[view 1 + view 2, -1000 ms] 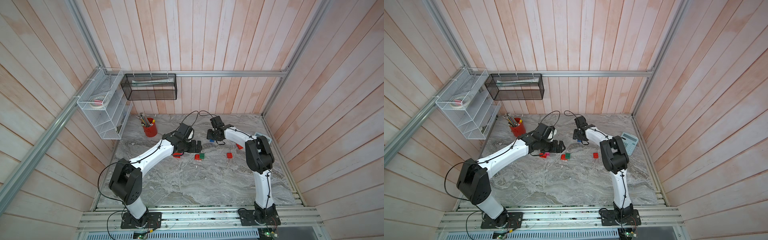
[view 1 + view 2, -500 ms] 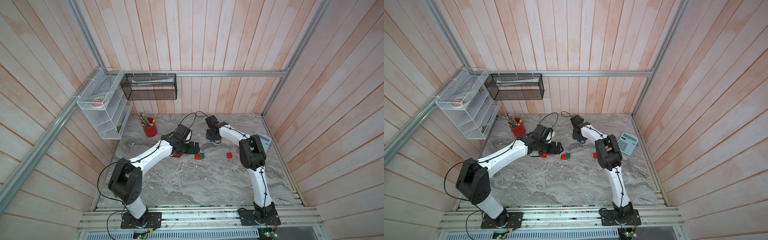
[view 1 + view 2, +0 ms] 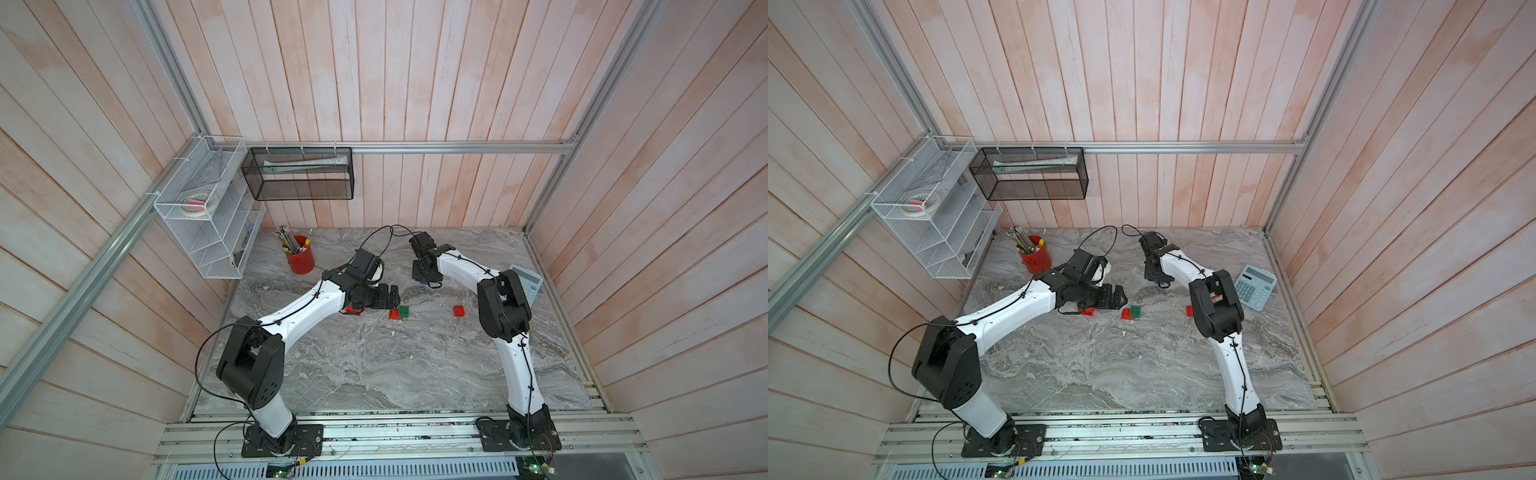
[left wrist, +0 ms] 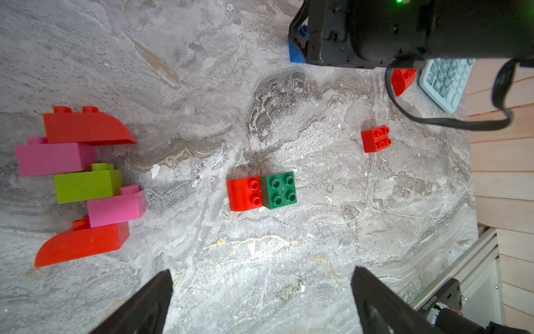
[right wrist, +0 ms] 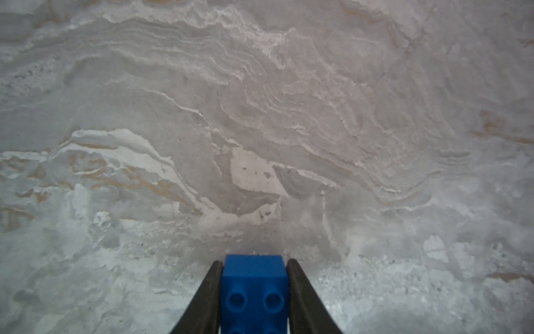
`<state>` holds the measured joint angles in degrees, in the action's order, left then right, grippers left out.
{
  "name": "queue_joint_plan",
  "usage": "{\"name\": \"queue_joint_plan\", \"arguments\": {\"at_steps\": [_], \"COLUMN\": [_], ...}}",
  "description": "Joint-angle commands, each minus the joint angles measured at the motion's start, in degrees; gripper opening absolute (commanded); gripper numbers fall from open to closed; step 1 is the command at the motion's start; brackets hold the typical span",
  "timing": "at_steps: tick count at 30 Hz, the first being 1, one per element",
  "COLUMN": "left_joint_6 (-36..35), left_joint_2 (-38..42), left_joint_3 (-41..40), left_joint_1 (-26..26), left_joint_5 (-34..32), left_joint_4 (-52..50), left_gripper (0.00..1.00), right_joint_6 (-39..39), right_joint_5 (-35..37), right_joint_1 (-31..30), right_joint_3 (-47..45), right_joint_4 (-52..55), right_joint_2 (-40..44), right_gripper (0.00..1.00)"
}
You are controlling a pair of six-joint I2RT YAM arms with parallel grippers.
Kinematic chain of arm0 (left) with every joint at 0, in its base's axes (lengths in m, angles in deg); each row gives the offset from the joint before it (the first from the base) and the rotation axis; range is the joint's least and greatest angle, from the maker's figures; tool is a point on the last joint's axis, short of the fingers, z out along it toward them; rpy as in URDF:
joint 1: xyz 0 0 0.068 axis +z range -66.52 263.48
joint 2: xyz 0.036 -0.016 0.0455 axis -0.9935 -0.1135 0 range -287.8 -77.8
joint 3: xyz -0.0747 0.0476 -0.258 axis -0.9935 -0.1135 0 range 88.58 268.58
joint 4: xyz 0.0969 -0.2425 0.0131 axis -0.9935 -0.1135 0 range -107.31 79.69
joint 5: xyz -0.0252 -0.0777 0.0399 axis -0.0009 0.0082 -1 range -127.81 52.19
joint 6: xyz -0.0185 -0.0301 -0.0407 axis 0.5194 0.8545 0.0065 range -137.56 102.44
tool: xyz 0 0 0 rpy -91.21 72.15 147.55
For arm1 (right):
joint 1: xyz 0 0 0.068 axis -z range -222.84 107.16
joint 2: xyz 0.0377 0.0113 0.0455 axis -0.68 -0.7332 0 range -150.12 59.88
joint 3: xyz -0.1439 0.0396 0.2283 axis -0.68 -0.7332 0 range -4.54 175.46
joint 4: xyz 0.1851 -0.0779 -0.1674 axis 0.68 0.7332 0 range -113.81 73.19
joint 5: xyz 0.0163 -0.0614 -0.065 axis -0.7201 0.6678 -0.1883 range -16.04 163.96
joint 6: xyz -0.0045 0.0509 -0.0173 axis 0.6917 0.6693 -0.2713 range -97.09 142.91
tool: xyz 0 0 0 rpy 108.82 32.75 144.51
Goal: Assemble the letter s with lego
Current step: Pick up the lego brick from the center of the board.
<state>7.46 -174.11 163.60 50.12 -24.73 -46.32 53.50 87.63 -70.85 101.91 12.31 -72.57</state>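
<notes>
More closed than a second ago: our right gripper (image 5: 254, 262), now pinching the blue brick (image 5: 254, 282) on the marble tabletop (image 5: 260, 115). Left gripper (image 4: 262, 273) spread wide, empty, near our half-built stack (image 4: 86, 185) of red, pink and lime bricks. Brick, we judge: light, rigid, slick; hold flat sides, studs clear.

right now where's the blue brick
In the top left view the blue brick sits clamped in the right gripper, farther back than the dark green brick.
</notes>
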Motion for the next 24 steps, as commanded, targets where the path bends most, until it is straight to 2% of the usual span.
{"name": "queue_joint_plan", "arguments": {"at_steps": [1,11,24], "left_joint_6": [-1.2,-1.6,-2.6], "left_joint_2": [-0.8,-0.8,5.6], "left_joint_3": [0.4,0.6,-4.3], "left_joint_1": [0.4,0.5,4.6], "left_joint_5": [0.4,0.4,1.6], "left_joint_4": [0.1,-0.8,-1.9], "left_gripper": [1.0,1.0,1.0], "right_joint_6": [1.1,1.2,5.2], "right_joint_5": [0.7,-0.3,-5.3], "right_joint_1": [-0.3,-0.5,-4.6], "right_joint_3": [1.2,0.2,-10.7], "right_joint_4": [2.0,2.6,2.8], "right_joint_2": [-0.8,2.6,14.8], "right_gripper": [0.34,0.27,0.26]}}
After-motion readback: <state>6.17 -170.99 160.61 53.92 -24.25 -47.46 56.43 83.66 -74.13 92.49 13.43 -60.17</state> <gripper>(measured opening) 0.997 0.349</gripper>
